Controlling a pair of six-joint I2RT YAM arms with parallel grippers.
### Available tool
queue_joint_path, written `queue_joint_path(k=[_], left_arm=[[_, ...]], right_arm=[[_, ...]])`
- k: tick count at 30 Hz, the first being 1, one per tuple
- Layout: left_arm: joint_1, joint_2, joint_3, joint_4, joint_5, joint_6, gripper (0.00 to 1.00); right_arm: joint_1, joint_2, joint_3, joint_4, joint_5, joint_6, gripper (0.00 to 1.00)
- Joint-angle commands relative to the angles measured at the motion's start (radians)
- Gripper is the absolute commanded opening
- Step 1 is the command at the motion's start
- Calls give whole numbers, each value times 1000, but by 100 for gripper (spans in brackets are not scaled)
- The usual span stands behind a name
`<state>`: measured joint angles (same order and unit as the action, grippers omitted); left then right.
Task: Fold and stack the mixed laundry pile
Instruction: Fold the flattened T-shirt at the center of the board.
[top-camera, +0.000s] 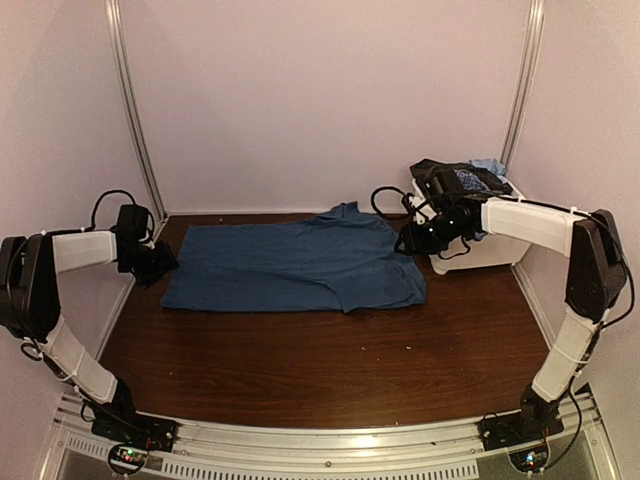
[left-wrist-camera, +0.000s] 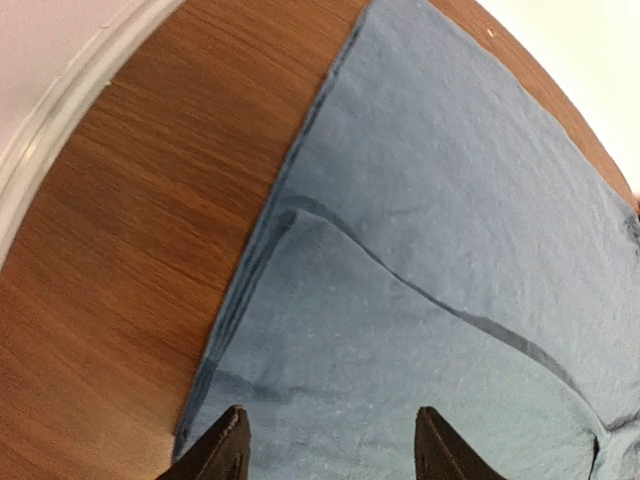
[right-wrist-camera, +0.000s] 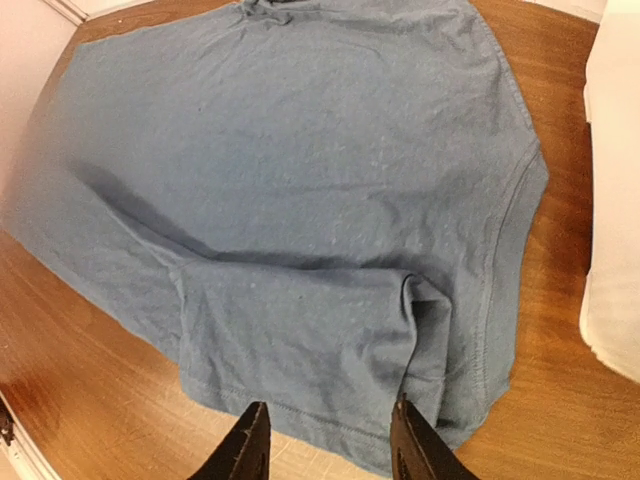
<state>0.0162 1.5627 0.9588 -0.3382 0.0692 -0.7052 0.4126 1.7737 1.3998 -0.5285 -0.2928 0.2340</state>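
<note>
A plain dark-blue T-shirt (top-camera: 295, 265) lies spread flat on the brown table, with a flap folded over along its near side. My left gripper (top-camera: 160, 265) hangs open over the shirt's left edge. In the left wrist view its fingers (left-wrist-camera: 228, 452) stand apart above the blue cloth (left-wrist-camera: 450, 250), holding nothing. My right gripper (top-camera: 412, 238) is open above the shirt's right end. The right wrist view shows the gripper (right-wrist-camera: 330, 445) over the hem of the folded flap (right-wrist-camera: 300, 330), empty. The rest of the mixed laundry pile (top-camera: 455, 178), with black, checked and light-blue pieces, sits in the bin.
A white plastic bin (top-camera: 480, 255) stands at the table's back right, just behind the right gripper; its wall (right-wrist-camera: 615, 200) shows in the right wrist view. Pale walls with metal posts (top-camera: 135, 110) close the sides and back. Bare wood table (top-camera: 320, 360) lies in front of the shirt.
</note>
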Motion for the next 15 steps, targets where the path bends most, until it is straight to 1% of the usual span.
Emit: queue_joint_path(k=[1,5,8,12,15], left_arm=[[-69,34,-57,89,91,44,56],[-96,108,-63,106,84,23,50],[-96,155,-73,88,67,11,46],[-93,161,-108,55,19,-8,44],[-91,128,-142,31,-5,-15,43]], right_arm=[[1,-25,-135,31,-90,7,39],[8,-1,-231,107,-115,14,38],[11,64,-247,127,-113,5,37],[23,108,-284,165,-113,9,36],[43,97,-330,180,-121,30,36]])
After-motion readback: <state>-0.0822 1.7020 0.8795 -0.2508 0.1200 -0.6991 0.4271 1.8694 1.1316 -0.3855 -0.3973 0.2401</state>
